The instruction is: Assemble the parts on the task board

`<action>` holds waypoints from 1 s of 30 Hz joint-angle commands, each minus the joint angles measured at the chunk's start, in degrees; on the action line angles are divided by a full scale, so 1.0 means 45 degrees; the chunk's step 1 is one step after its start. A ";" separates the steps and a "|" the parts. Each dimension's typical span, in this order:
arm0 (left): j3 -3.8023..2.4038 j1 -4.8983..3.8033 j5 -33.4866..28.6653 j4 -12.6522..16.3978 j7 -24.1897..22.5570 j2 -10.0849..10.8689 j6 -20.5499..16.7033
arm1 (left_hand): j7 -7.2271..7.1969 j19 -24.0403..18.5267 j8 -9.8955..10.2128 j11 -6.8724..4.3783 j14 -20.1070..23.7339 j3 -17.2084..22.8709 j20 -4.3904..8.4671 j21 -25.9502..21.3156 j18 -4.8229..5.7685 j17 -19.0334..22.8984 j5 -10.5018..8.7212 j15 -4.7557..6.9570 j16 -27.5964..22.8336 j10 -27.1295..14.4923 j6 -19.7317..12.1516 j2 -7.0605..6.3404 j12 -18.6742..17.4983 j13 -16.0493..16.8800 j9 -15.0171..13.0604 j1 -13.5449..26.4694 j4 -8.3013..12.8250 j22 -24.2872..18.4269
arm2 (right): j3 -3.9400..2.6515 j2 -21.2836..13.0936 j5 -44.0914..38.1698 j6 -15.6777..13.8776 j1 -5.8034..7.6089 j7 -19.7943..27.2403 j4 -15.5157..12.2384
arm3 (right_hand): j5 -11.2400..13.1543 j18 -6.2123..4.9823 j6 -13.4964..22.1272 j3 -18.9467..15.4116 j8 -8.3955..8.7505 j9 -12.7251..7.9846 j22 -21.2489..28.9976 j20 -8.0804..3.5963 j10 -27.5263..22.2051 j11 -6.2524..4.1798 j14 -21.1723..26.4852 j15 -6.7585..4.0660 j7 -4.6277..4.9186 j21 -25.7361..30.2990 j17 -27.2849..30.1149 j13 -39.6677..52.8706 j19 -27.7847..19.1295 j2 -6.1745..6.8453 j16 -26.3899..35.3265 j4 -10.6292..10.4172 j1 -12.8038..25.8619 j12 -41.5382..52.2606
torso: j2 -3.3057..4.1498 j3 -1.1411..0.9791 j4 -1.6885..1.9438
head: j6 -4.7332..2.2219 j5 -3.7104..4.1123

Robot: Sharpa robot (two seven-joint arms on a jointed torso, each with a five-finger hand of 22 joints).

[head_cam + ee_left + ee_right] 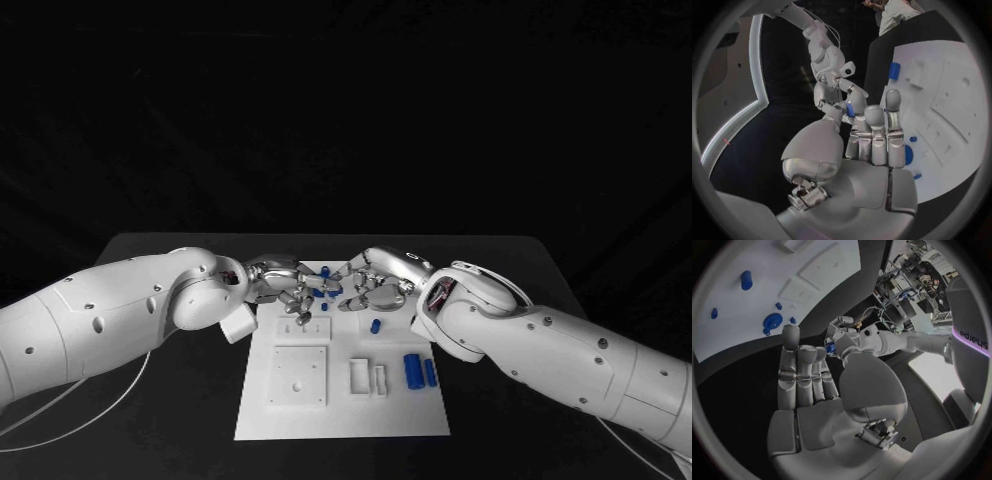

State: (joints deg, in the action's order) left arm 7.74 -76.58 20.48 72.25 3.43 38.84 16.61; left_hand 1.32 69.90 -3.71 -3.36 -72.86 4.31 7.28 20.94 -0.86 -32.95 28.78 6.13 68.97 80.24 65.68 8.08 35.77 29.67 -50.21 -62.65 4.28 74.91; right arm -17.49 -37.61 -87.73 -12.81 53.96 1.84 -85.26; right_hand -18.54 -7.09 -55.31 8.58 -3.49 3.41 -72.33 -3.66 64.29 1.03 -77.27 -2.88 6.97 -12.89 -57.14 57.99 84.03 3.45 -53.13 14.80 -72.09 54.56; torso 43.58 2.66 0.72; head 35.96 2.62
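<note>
Black table (173,400) under a dark room, and the white task board (346,410) sits in the middle of it from my head camera. On the near half I see two blue parts (420,371) lying side by side, a single one (375,325) further up, and white blocks beside them. At the board's far edge both hands meet above it. My left hand (289,290) and right hand (372,285) are fingertip to fingertip with a small blue part (849,109) pinched between them. The wrist views show that piece at the fingertips, but I can't tell which hand really has it. The overlapping fingers hide the far end of the board, so I can't read what's under them.
</note>
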 commanded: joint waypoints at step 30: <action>-0.0010 -0.0017 -0.0344 -0.0291 -0.0300 0.0000 0.0310 | -0.0053 -0.0110 -0.0035 -0.0013 0.0118 0.2157 -0.0016 0.0064 0.0014 0.0059 0.0063 0.0012 0.0126 -0.0113 0.0004 0.0287 0.0112 -0.0007 -0.0045 -0.0234 0.2133 0.0261 | 0.0008 -0.0325 -0.0143 -0.0643 -0.0225 0.0118 -0.0646 | 0.0097 -0.0082 -0.1325 0.1405 -0.0013 0.0054 -0.0425 -0.0160 0.0425 -0.0162 -0.0303 -0.0112 -0.0176 -0.0636 -0.0352 0.0545 0.0460 -0.0068 -0.0318 0.0068 0.0444 0.0539 | 0.0001 -0.0020 -0.0009 | 0.0045 -0.0017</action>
State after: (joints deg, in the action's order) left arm 7.76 -76.57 19.52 71.14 2.58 38.82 18.07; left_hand 1.37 69.90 -3.60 -3.34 -72.86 4.46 7.27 20.94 -0.86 -32.73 28.94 6.12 69.23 80.25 65.61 8.08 35.98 29.65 -50.41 -62.66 4.44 74.90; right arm -17.48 -38.96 -88.16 -15.28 53.08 1.91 -87.86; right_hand -18.42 -7.36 -60.79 14.51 -3.31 3.62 -74.20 -4.08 65.86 0.32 -78.30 -3.47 6.07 -15.42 -58.65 60.37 84.03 3.09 -54.19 15.17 -70.82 56.85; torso 43.58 2.55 0.69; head 36.17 2.56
